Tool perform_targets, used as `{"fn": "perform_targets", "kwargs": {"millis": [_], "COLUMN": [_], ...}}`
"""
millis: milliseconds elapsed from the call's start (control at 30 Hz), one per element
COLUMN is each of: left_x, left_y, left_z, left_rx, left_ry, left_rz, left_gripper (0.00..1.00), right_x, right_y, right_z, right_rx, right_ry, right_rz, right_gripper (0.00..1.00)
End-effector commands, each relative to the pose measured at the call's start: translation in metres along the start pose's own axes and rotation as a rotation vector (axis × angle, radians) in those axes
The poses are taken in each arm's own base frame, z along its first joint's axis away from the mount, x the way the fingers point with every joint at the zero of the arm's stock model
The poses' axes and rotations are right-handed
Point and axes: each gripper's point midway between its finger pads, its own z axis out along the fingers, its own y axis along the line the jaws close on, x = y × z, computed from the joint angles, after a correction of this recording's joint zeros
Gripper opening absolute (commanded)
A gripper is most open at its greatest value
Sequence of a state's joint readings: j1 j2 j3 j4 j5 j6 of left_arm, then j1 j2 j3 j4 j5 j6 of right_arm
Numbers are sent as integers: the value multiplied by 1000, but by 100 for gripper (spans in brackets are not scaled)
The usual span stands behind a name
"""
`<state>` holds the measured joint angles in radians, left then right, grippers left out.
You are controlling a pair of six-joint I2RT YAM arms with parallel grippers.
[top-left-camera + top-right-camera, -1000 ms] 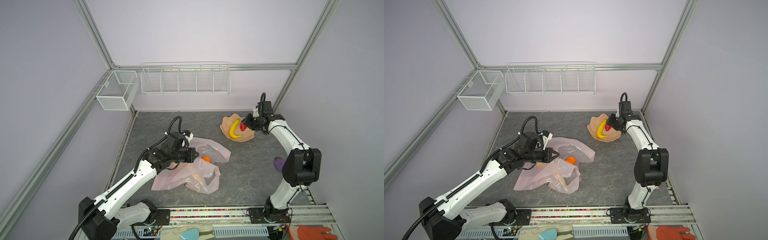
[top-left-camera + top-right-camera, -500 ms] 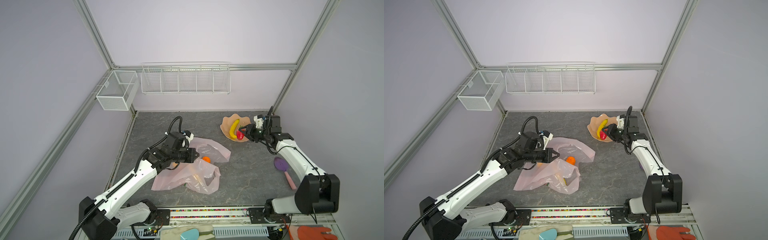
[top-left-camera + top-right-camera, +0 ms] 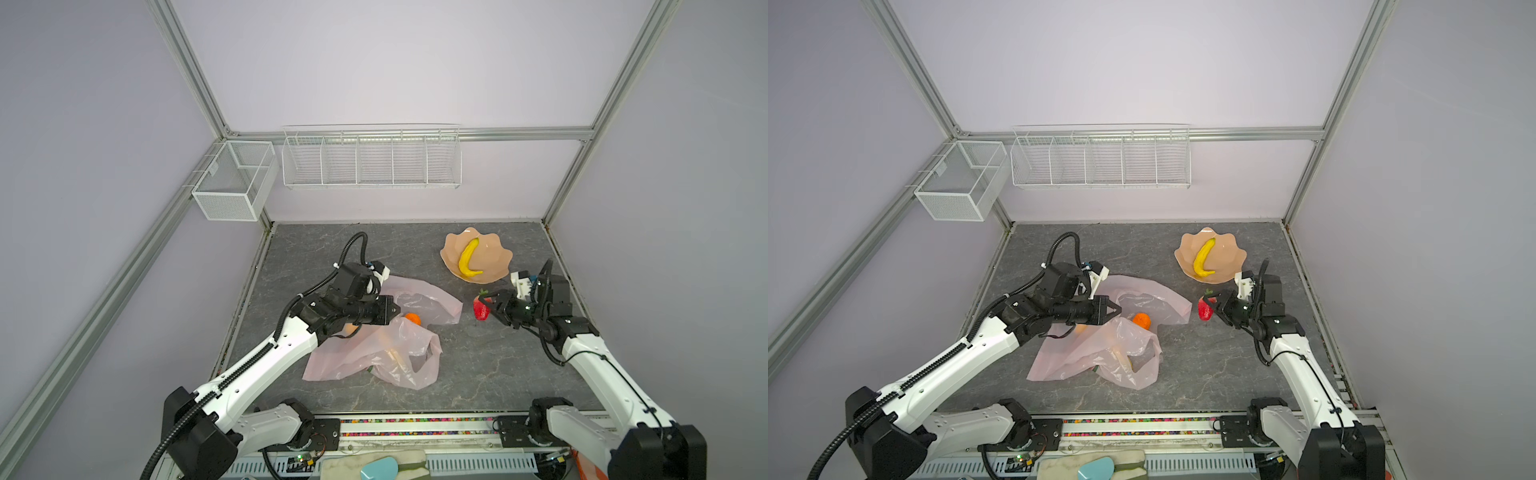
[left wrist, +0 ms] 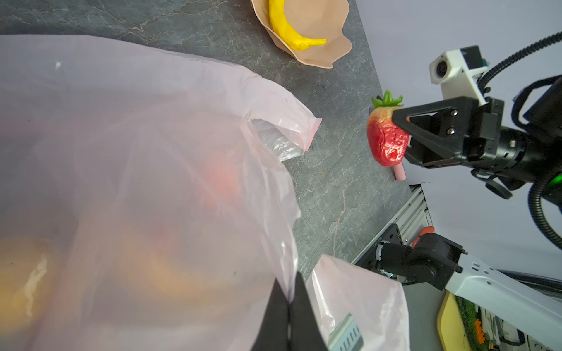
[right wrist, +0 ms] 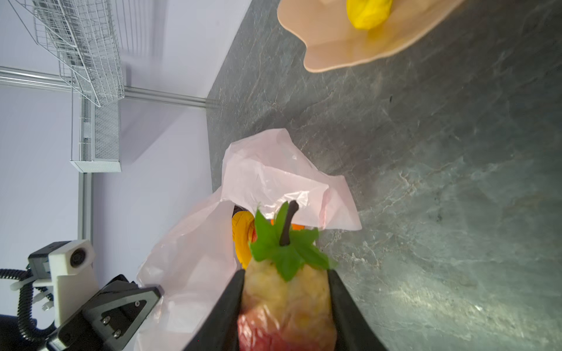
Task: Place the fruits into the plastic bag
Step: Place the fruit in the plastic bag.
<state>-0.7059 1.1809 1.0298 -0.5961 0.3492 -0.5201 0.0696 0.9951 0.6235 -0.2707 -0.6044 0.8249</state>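
My right gripper (image 3: 493, 308) is closed partway across the pale shoulder of a red strawberry (image 3: 481, 311), held just beside the open side of the plastic bag (image 3: 376, 353). My left gripper (image 3: 394, 309) is pinched fully shut on the bag's upper film. The strawberry looks light, rigid and bumpy, so that grip should hold; the film I judge thin, slippery and floppy, best taken at the rim. A banana (image 3: 467, 261) lies well apart from the bag.
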Motion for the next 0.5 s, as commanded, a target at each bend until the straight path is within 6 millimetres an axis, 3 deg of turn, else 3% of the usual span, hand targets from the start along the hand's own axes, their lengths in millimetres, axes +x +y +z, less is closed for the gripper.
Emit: {"fn": "perform_targets", "kwargs": {"millis": [0, 200, 467], "left_x": [-12, -13, -12], "left_y": [-9, -10, -9], "left_z": [-3, -3, -2], "left_rx": [27, 28, 28], "left_ry": [-24, -27, -23], "left_rz": [22, 20, 15], "left_gripper": [0, 0, 0], "right_x": [14, 27, 31], "right_y": [0, -11, -11], "right_z": [-3, -3, 5], "right_rx": [-45, -59, -74], "right_ry": [10, 6, 22], "right_rz": [42, 86, 95], "right_gripper": [29, 29, 29]}}
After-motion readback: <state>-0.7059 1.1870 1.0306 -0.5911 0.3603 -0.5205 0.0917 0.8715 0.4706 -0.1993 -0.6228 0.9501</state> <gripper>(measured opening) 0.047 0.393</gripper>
